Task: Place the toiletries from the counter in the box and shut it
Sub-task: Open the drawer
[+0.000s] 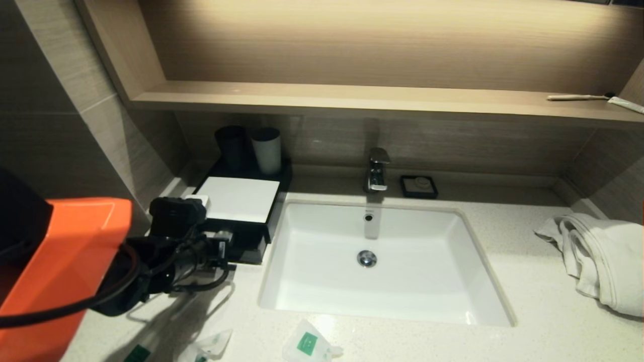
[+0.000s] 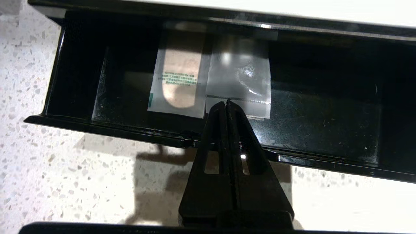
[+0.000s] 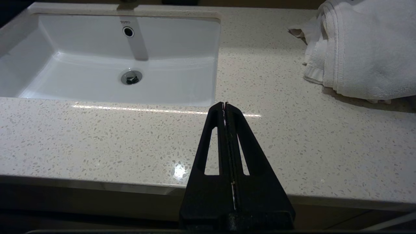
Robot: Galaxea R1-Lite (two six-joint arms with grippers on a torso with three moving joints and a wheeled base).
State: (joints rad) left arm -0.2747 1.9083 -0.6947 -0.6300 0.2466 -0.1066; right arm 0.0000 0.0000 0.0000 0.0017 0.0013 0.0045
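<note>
Speckled pale stone counter (image 1: 528,311) with an undermounted white sink (image 1: 382,261) at its centre. At the back left corner, a black box (image 1: 236,221) with a white lid rests on the surface, its drawer open toward the front edge. Along the back edge, beside the faucet (image 1: 376,171), lies a small black dish (image 1: 418,186). Near the right edge sits a crumpled white towel (image 1: 601,256). At the front edge, left of centre, lie three sachets (image 1: 309,346), two transparent with green labels.
</note>
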